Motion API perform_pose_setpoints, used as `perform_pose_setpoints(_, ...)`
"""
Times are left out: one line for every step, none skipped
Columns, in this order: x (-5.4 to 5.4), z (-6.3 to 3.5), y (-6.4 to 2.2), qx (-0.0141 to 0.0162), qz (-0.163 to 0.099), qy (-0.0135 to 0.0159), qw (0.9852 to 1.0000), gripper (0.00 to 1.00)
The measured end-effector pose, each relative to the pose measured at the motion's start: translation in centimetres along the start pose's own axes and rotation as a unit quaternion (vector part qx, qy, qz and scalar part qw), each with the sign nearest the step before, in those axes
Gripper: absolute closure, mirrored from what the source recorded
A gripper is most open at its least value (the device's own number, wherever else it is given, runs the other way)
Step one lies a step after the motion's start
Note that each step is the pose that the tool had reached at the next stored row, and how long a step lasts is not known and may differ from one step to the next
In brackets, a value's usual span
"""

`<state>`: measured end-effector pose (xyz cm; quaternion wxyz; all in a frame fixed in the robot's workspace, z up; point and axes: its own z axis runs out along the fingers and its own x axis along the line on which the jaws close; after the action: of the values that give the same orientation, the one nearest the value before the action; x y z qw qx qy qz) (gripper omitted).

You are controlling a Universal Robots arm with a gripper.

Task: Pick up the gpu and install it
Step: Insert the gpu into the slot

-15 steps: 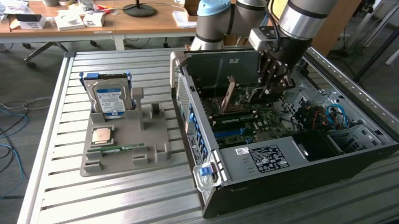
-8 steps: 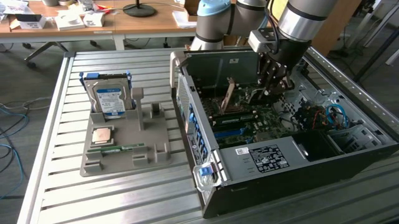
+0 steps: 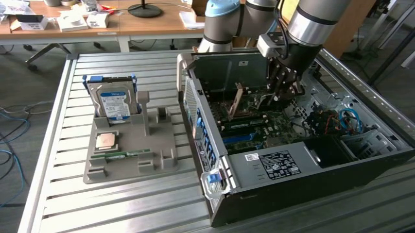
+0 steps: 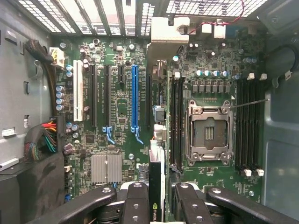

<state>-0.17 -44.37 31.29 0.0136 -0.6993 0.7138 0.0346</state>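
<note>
- In the exterior view, the robot arm reaches down into an open computer case that lies on its side on a slatted metal table.
- The gripper hangs low inside the case, close over the green circuit board and near the case's back wall.
- From this side I cannot tell what sits between its fingers.
- At the exterior view's left of the case stands a grey holder. A hard drive stands upright at its far end.
- A square processor chip and a narrow memory stick lie flat on the holder, nearer the camera.
- In the wrist view, the two dark fingers are closed on the graphics card, one on each face, and the card is seen edge-on.
- The card hangs over the board between the long blue slot and the first bank of memory slots, with its edge running parallel to them.
- I cannot tell whether the card touches the board.
- An empty processor socket lies just past those memory slots, with a second bank of memory slots beyond it.
- A white slot, a small finned heat sink and a bundle of coloured wires lie on the other side of the blue slot.
</note>
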Motion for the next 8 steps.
perform_pose_setpoints(0.00, 0.01, 0.00, 0.0000, 0.000, 0.0000, 1.0000, 0.74)
perform_pose_setpoints(0.00, 0.05, 0.00, 0.0000, 0.000, -0.0001, 1.0000, 0.74)
perform_pose_setpoints(0.00, 0.12, 0.00, 0.0001, 0.000, -0.0002, 1.0000, 0.74)
perform_pose_setpoints(0.01, 0.16, 0.01, 0.0000, 0.000, -0.0001, 1.0000, 0.74)
perform_pose_setpoints(0.01, 0.20, 0.01, 0.0000, 0.000, 0.0000, 1.0000, 0.74)
perform_pose_setpoints(0.02, 0.22, 0.01, 0.0000, 0.000, 0.0001, 1.0000, 0.74)
perform_pose_setpoints(0.02, 0.22, 0.01, 0.0000, 0.000, 0.0002, 1.0000, 0.74)
perform_pose_setpoints(0.02, 0.22, 0.03, 0.0000, 0.000, 0.0002, 1.0000, 0.74)
